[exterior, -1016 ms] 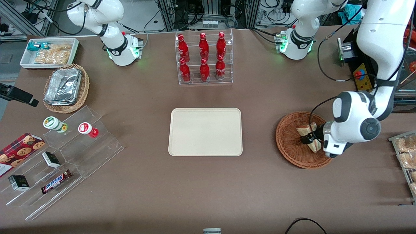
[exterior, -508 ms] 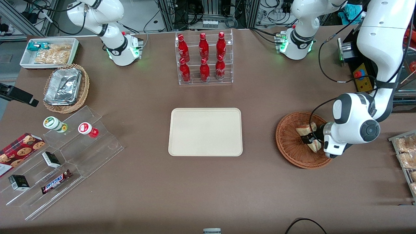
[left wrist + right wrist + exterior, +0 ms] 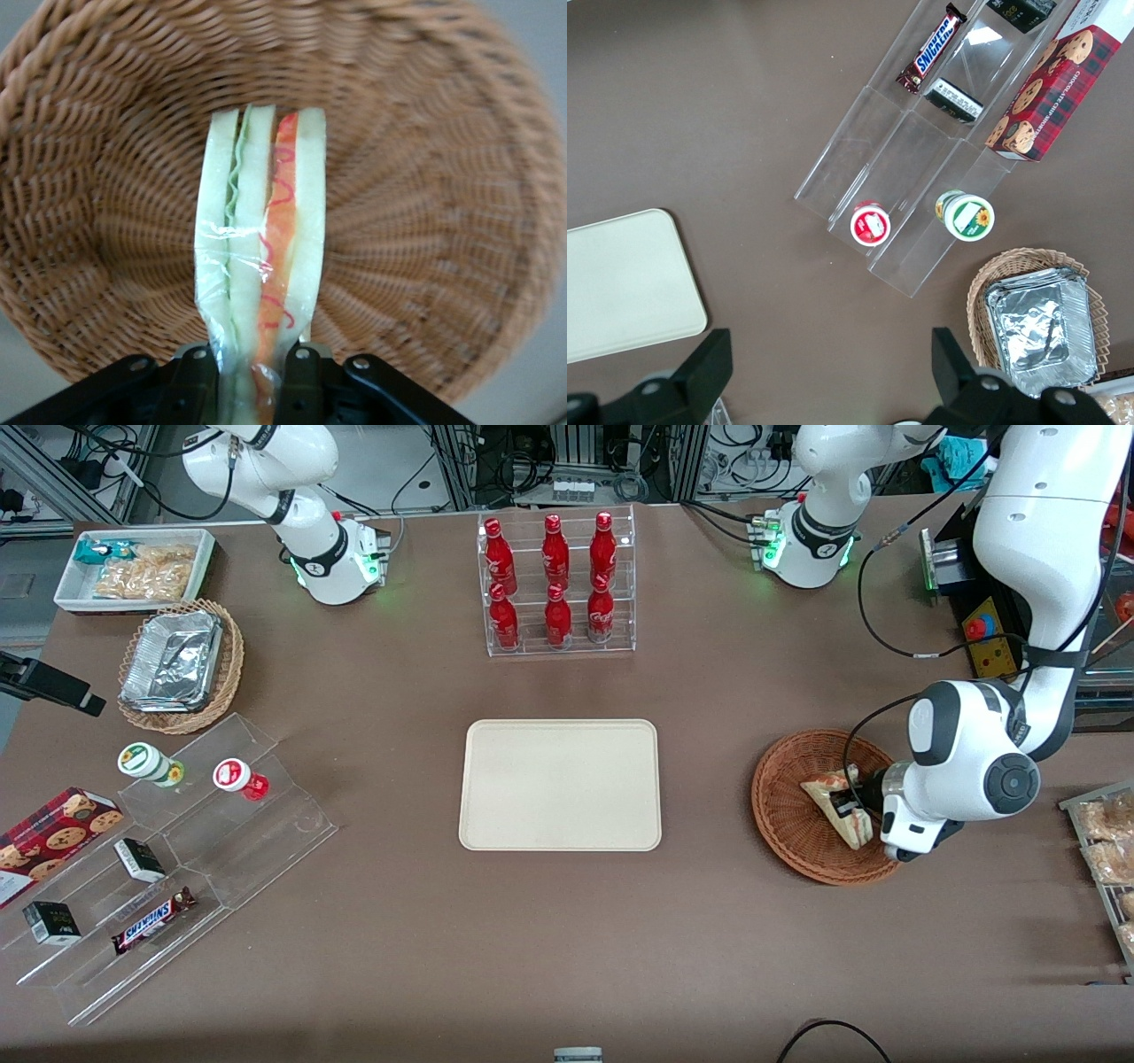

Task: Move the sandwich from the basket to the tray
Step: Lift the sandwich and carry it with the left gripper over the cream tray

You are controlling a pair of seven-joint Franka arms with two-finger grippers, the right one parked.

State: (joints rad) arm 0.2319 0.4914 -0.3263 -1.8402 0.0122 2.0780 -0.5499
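The clear-wrapped sandwich [image 3: 833, 802] of white bread with red and green filling is held in the reddish-brown wicker basket [image 3: 784, 806] toward the working arm's end of the table. My left gripper [image 3: 852, 809] is shut on the sandwich's near edge but has not yet lifted it. In the left wrist view the sandwich [image 3: 261, 266] stands between my black fingers [image 3: 301, 376], with the basket's [image 3: 443, 195] weave underneath. The cream-beige tray [image 3: 560, 784] lies flat at the table's middle, empty, and its corner shows in the right wrist view [image 3: 629, 279].
A clear rack of red bottles [image 3: 556, 584] stands farther from the front camera than the tray. A wire tray of baked snacks [image 3: 1107, 850] lies at the working arm's table edge. Toward the parked arm's end: clear stepped shelves [image 3: 168, 859], tan basket with foil trays [image 3: 177, 664].
My gripper has closed on the sandwich within the basket; the sandwich has tilted and shifted slightly toward the tray.
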